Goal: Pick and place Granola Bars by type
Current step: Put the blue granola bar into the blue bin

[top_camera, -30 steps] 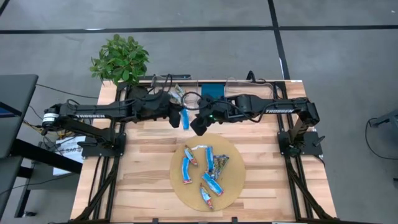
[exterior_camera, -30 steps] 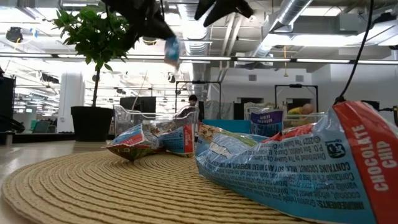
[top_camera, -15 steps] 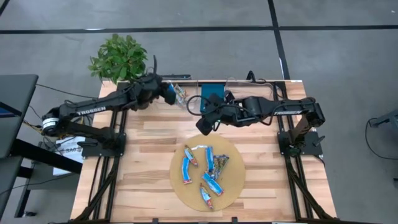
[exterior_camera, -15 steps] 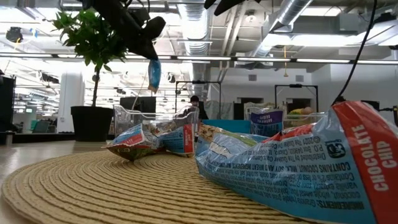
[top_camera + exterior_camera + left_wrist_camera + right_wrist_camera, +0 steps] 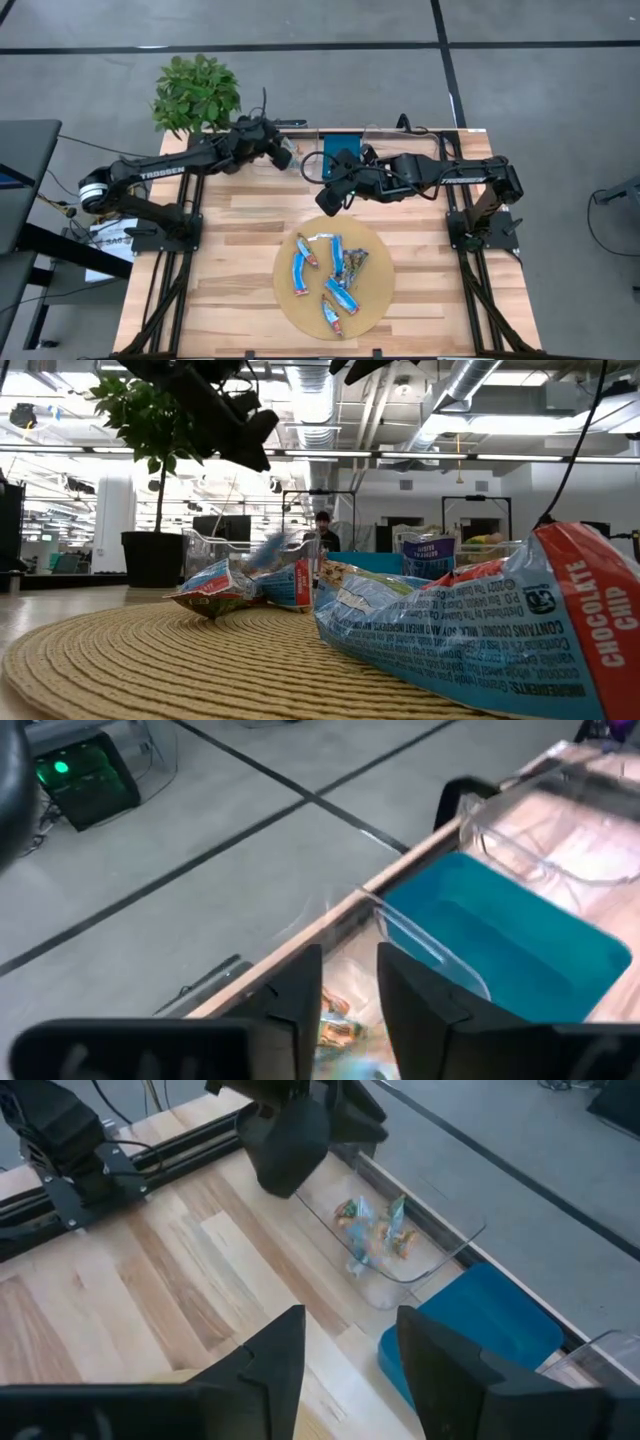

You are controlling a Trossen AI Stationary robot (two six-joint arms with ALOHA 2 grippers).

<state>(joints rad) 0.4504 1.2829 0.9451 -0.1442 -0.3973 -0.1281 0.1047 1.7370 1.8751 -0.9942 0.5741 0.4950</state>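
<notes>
High view: left gripper (image 5: 281,152) at the table's (image 5: 230,215) 12 o'clock edge, over a clear bin (image 5: 400,1245). Fingers (image 5: 300,1005) parted by a narrow gap, nothing between them. Wrapped bars (image 5: 375,1228) lie in that bin; one blurred blue bar (image 5: 268,548) shows in it in the low view. Right gripper (image 5: 328,203) beside a blue bin (image 5: 340,148), fingers (image 5: 275,1360) apart, empty. More Granola Bars (image 5: 330,275) on the round woven mat (image 5: 372,290) toward 6 o'clock. Bare wood open at 9 and 3.
</notes>
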